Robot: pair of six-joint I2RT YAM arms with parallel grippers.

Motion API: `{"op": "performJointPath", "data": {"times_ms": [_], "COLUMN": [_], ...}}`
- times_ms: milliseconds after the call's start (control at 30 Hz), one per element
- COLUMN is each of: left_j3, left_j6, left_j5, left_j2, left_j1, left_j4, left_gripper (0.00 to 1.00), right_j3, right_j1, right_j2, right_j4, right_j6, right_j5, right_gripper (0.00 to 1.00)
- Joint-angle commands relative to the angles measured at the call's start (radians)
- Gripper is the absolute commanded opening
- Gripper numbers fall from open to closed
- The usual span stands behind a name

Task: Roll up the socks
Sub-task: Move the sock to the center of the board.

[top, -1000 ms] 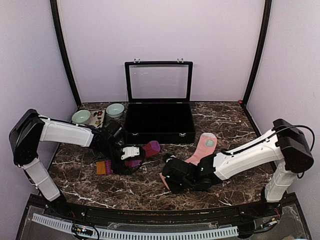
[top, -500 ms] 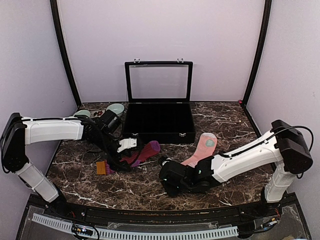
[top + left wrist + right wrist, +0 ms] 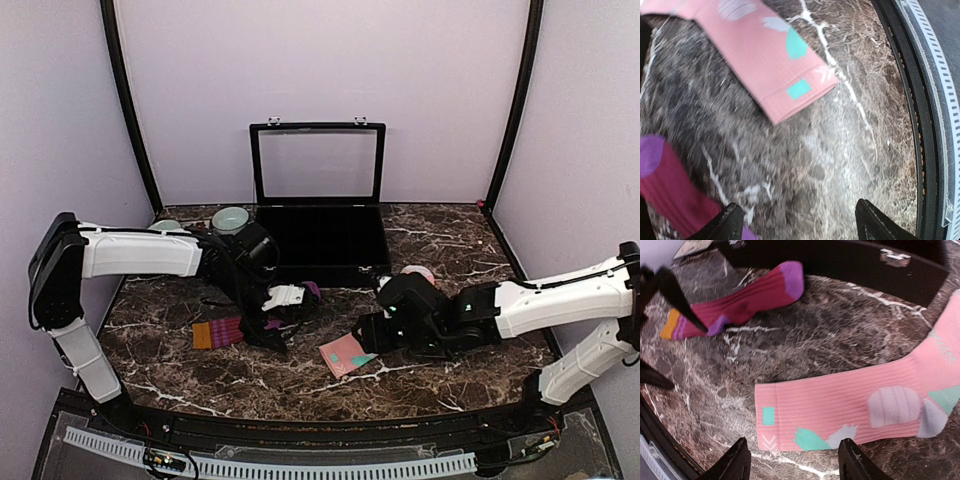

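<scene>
Two socks lie flat on the marble worktop (image 3: pixel 180 375), well apart from each other. In the top view the maroon sock (image 3: pixel 225 330) sits left of centre. Its long axis runs on a diagonal from the orange cuff at lower left up to the purple toe at upper right, and the toe ends just beside the front wall of the black case (image 3: pixel 318 268). The pink sock (image 3: pixel 345 355) lies right of centre on a similar diagonal, with its cuff and mint patches at lower left and its toe at upper right. The right arm crosses over its middle.

The left arm reaches in from the left edge of the frame, low and nearly level. The left end effector (image 3: pixel 272 325) is angled down over the maroon sock's midsection. Its fingers (image 3: pixel 727 225) are spread wide with only worktop between them, and they grasp nothing.

The right arm stretches in from the right edge, bent at the wrist. The right end effector (image 3: pixel 795 462) hangs above the pink sock's cuff end, released, with both fingers clear of the fabric.

Behind the socks stands the one case, its lid raised upright. To its left is one mint bowl (image 3: pixel 230 218), and the rim of a second bowl shows behind the left arm.
</scene>
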Motion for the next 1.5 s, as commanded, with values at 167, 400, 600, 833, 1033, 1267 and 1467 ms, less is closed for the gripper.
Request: {"op": "performJointPath", "data": {"times_ms": [167, 400, 600, 833, 1033, 1267, 1467], "left_j3": [0.124, 0.173, 0.285, 0.252, 0.215, 0.194, 0.212], "left_j6": [0.085, 0.071, 0.129, 0.157, 0.174, 0.200, 0.186], "left_j5": [0.094, 0.085, 0.011, 0.067, 0.024, 0.033, 0.033], "left_j2": [0.136, 0.201, 0.301, 0.298, 0.281, 0.244, 0.239], "left_j1": [-0.071, -0.103, -0.124, -0.135, -0.168, -0.176, -0.176], "left_j4": [0.067, 0.066, -0.043, -0.047, -0.003, 0.015, 0.019], "left_gripper": [0.79, 0.87, 0.77, 0.76, 0.74, 0.72, 0.69], "right_j3": [-0.099, -0.040, -0.036, 0.026, 0.033, 0.034, 0.029], "right_j1": [-0.203, -0.359, -0.494, -0.542, -0.598, -0.600, -0.597], "right_j2": [-0.081, -0.008, 0.071, 0.196, 0.257, 0.238, 0.148], "right_j4": [-0.091, -0.136, -0.037, -0.004, 0.018, 0.013, 0.000], "right_j6": [0.092, -0.006, -0.057, -0.112, -0.148, -0.190, -0.203], "right_j5": [-0.061, -0.076, -0.189, -0.252, -0.297, -0.301, -0.275], "right_gripper": [0.56, 0.55, 0.53, 0.48, 0.42, 0.43, 0.57]}}
